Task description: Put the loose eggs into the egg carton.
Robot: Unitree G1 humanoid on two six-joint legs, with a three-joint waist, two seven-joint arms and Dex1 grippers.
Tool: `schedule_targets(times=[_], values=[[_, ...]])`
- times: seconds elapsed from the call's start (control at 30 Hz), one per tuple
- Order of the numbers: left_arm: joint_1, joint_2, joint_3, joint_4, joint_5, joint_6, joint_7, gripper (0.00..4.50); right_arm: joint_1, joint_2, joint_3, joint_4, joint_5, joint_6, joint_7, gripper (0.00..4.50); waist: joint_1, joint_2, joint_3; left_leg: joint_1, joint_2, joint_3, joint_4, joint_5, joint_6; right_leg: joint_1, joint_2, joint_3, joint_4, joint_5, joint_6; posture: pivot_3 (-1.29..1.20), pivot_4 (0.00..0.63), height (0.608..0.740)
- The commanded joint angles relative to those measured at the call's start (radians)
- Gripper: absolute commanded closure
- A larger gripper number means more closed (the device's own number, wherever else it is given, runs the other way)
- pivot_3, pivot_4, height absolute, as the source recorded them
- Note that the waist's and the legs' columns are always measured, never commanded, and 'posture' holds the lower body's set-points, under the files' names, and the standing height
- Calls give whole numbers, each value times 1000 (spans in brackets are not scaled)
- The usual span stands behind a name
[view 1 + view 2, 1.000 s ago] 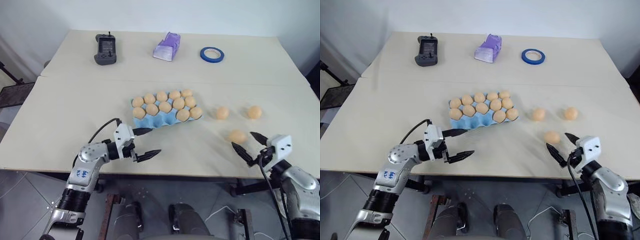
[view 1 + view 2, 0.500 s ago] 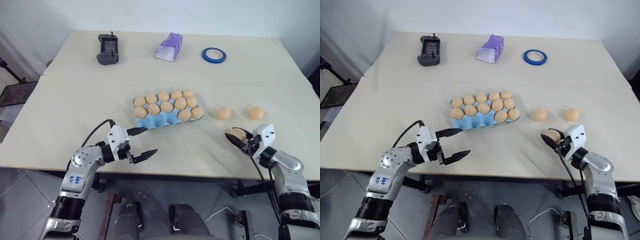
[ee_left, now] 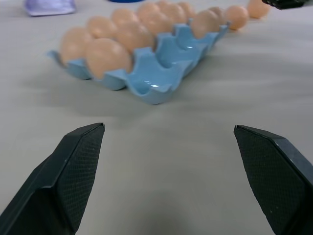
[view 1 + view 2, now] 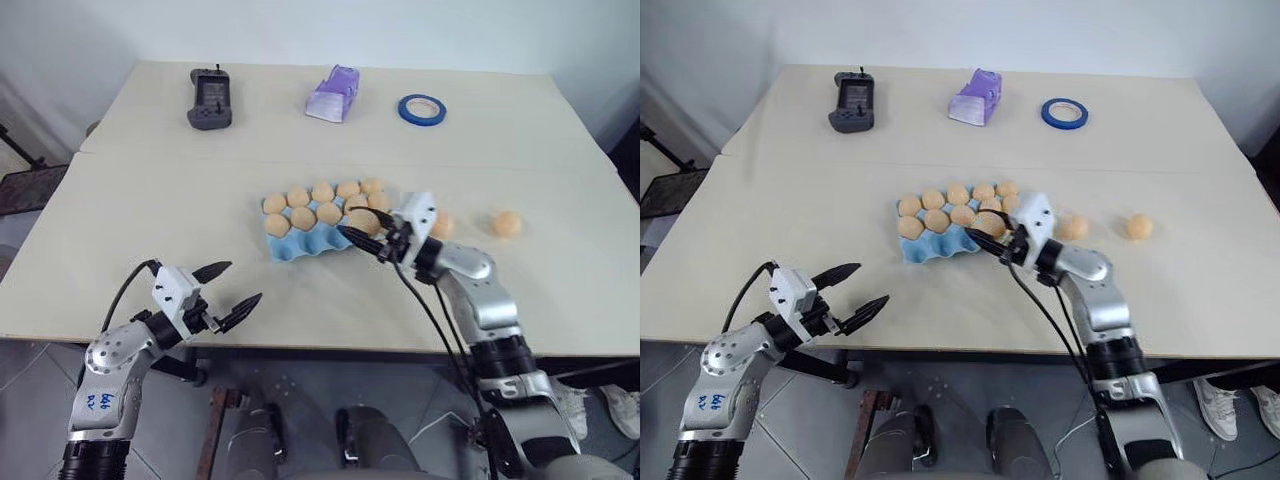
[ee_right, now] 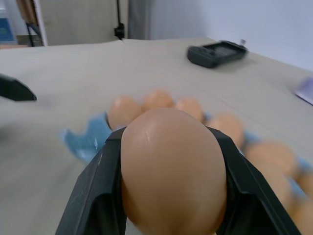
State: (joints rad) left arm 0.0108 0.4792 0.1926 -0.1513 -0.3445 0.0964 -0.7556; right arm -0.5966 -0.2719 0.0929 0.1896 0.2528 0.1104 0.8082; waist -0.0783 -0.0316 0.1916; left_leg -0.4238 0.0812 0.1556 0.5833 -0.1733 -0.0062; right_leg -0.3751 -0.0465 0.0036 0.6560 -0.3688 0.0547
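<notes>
The light blue egg carton [image 4: 305, 243] lies mid-table with several tan eggs in its back rows; in the left wrist view its front left cups [image 3: 156, 83] stand bare. My right gripper [image 4: 360, 230] is shut on one egg [image 5: 173, 166] and hangs just above the carton's front right corner. Two loose eggs rest on the table right of the carton: one [image 4: 443, 225] beside my right wrist, the other [image 4: 506, 223] farther right. Near the table's front left edge my left gripper [image 4: 228, 288] is open and holds nothing, well short of the carton.
Along the back of the table lie a black handheld controller [image 4: 210, 98], a purple-white tissue pack [image 4: 333, 93] and a blue tape roll [image 4: 421, 108]. A seam runs across the table behind the carton.
My right gripper closed on the nearest loose egg, lifted it and carried it left to the carton's front right corner. The left gripper drew back leftward, away from the carton.
</notes>
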Motion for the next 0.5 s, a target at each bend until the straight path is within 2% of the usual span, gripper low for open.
schedule_targets(times=[0.03,0.1,0.2,0.37,0.5], values=[[15,-1,10,-65,-15,-8,20,0,-55,29,25,85,-42,-40,-18,2701,-1,0,0,0,0,0,-1,0,0,0,0,0,-1,0,0,0,150,740],[20,-2,8,-77,-14,-6,28,0,-74,39,22,134,-56,-49,-34,2701,-2,0,0,-1,-1,1,-4,0,0,-1,0,0,-3,0,0,0,150,740],[34,-2,13,-103,-15,-3,44,0,-84,44,14,168,-58,-62,-29,1850,-4,0,0,-1,0,2,-5,-1,0,-2,1,0,-3,-1,-1,0,150,740],[59,2,20,-128,-22,1,56,0,-70,35,0,138,-41,-58,-8,74,-10,0,0,-1,2,2,-5,-1,0,-2,4,1,-2,-2,-2,0,150,740],[56,4,13,-131,-25,5,59,0,-46,20,-13,67,-10,-34,19,32,-8,-1,0,0,2,2,-3,-1,-1,-2,4,1,0,-2,-2,0,150,740]])
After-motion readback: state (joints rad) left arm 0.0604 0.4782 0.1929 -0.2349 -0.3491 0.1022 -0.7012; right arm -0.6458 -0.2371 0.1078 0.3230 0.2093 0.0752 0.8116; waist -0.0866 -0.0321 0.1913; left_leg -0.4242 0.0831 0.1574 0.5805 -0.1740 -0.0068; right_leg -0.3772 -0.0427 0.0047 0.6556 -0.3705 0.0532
